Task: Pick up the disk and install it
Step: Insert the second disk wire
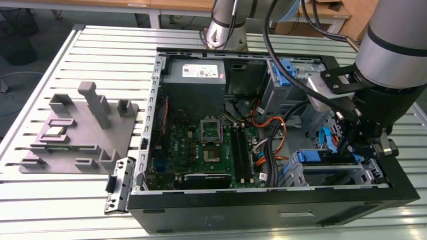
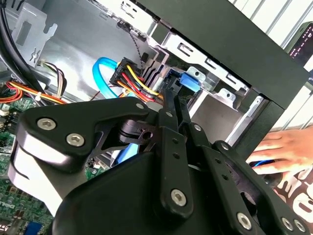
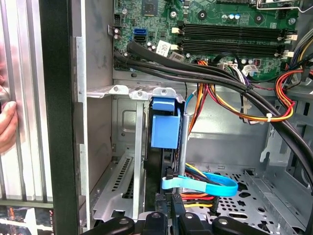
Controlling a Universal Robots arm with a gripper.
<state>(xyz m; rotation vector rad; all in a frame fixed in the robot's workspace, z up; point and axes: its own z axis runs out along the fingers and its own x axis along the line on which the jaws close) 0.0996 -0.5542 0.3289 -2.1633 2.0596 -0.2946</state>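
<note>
Blue plastic marks the end of the disk (image 3: pixel 164 128), which stands on edge in the metal drive cage (image 3: pixel 128 92) in a corner of the open computer case (image 1: pixel 267 212). In the exterior view the disk (image 1: pixel 319 158) sits low in that cage at the exterior view's right, close to the case wall. In the second wrist view its blue end (image 2: pixel 189 81) shows just beyond the tips of the black gripper (image 2: pixel 171 98).

In the exterior view the gripper (image 1: pixel 351 148) is down inside the case, right beside the cage. In the first wrist view it (image 3: pixel 172 218) lines up with the disk's edge. I cannot tell whether the jaws are spread or pinching the disk.

A light blue flat cable (image 3: pixel 211 183) loops just beside the disk, along with red, yellow and black wires (image 2: pixel 131 78). Thick black cables (image 3: pixel 195 73) cross above the cage. The green motherboard (image 1: pixel 200 150) covers the case floor, with the grey power supply (image 1: pixel 195 73) in the far corner.

A person's hand (image 2: pixel 286 149) rests outside the case wall; it also appears in the first wrist view (image 3: pixel 6 125). The case lies on a slatted metal table (image 1: pixel 80 200), and a grey fixture tray (image 1: pixel 73 135) sits on it at the exterior view's left.
</note>
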